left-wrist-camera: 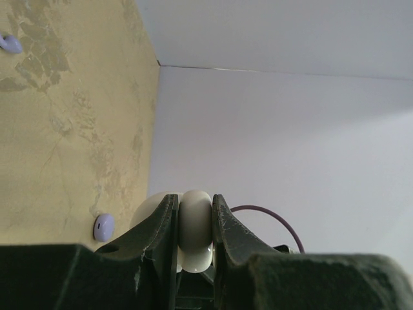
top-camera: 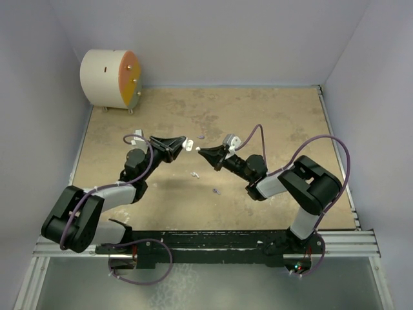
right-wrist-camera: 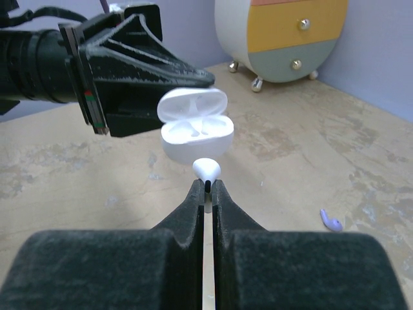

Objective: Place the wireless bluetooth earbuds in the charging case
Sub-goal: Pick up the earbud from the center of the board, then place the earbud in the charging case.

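White earbud (right-wrist-camera: 207, 170) sits pinched by its stem in my right hand (right-wrist-camera: 208, 186), fingers pressed together on it, bulb end forward, held in the air above the middle of the bench (top-camera: 271, 116). Just ahead, my left hand (left-wrist-camera: 193, 201) is clamped on the charging case (right-wrist-camera: 195, 126), lid open and wells turned towards the bud. I judge the bud featherlight, hard and slick, so the stem is the sensible place to hold it, and any twist could flick it out. The case is smooth and rounded too, and might rotate in the grip if I push hard. Further out, a second white bud (top-camera: 193, 174) and a lilac bud (top-camera: 216, 191) lie on the bench nearer my side, with a second lilac bud (top-camera: 202, 137) just beyond the hands. Nothing crowds the approach, and the little drawer cabinet (top-camera: 110, 79) stands well away at the far left corner.
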`<state>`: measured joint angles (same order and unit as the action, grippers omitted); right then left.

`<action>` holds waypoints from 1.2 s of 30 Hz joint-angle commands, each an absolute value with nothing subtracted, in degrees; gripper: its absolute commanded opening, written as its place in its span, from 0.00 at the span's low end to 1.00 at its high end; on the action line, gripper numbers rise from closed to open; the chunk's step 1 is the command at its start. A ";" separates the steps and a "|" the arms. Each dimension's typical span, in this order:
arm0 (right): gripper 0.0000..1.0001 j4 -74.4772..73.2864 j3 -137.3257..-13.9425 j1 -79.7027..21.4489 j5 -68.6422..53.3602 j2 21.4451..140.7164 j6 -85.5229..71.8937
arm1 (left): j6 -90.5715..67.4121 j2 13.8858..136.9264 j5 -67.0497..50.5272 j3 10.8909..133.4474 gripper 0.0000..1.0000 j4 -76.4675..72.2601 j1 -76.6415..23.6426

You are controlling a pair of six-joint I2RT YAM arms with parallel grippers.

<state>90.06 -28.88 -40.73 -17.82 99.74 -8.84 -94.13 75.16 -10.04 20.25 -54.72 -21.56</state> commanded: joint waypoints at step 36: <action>0.00 130.89 -33.44 -40.25 -21.18 98.20 -8.70 | -98.61 82.85 -10.01 21.63 0.00 -66.98 -25.77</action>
<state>90.32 -31.97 -40.42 -20.43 99.24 -8.82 -98.02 83.40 -10.07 19.79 -62.92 -25.34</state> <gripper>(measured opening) 0.019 0.194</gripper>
